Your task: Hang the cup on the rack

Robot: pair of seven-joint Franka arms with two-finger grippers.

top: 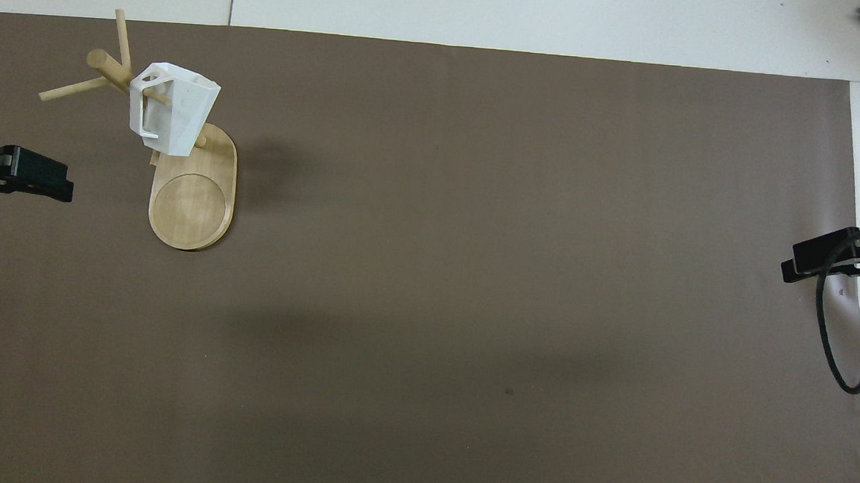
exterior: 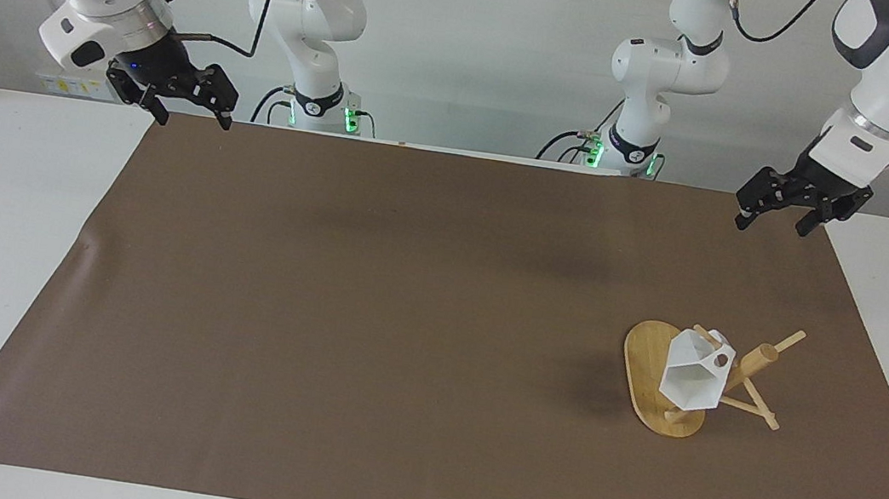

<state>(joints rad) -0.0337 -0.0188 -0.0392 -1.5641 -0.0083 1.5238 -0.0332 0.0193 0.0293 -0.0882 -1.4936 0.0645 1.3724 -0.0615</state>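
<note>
While the cup (exterior: 694, 377) hung by its handle on a peg of the rack (exterior: 655, 380), well below and apart from both grippers, it looked light, rigid and smooth. Left gripper (exterior: 777, 213) and right gripper (exterior: 189, 113) stood with jaws apart, empty; the blocky handle would likely offer the surest hold.

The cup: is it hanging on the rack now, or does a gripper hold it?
Hanging. A thin peg of the rack passes through the handle of the cup, and no gripper is near it.

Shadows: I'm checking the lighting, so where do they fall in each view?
Facing view: a soft dark patch on the mat beside the rack, toward the right arm's end. Overhead view: the same patch beside the cup, plus faint blurred arm shadows lower on the mat.
</note>
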